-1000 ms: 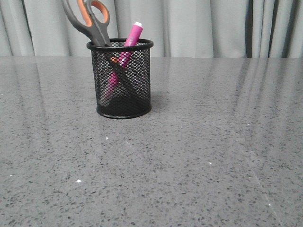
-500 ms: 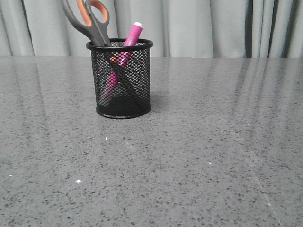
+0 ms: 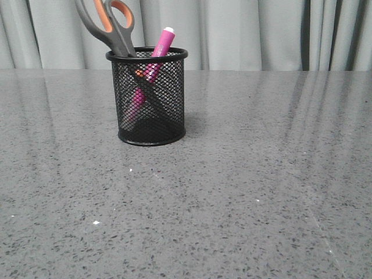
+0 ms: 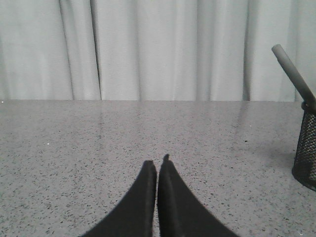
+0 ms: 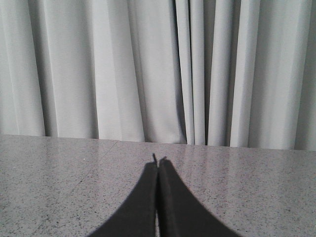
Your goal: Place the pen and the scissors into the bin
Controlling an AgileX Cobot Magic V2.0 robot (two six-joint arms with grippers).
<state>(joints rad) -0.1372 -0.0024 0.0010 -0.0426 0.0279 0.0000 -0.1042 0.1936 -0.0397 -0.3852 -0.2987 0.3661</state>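
The black mesh bin (image 3: pixel 150 99) stands upright on the grey table in the front view, left of centre. Inside it leans the magenta pen (image 3: pixel 160 46), whitish end up, and the scissors (image 3: pixel 108 26) stick out handles up, grey with orange lining. No gripper appears in the front view. In the left wrist view my left gripper (image 4: pixel 157 164) is shut and empty low over the table, with the bin (image 4: pixel 306 153) at the frame's edge and a grey scissor handle (image 4: pixel 292 71) above it. The right wrist view has my right gripper (image 5: pixel 158 163) shut with nothing in it.
A speckled grey table (image 3: pixel 244 192) spreads around the bin. Pale grey curtains (image 3: pixel 250 32) hang behind its far edge.
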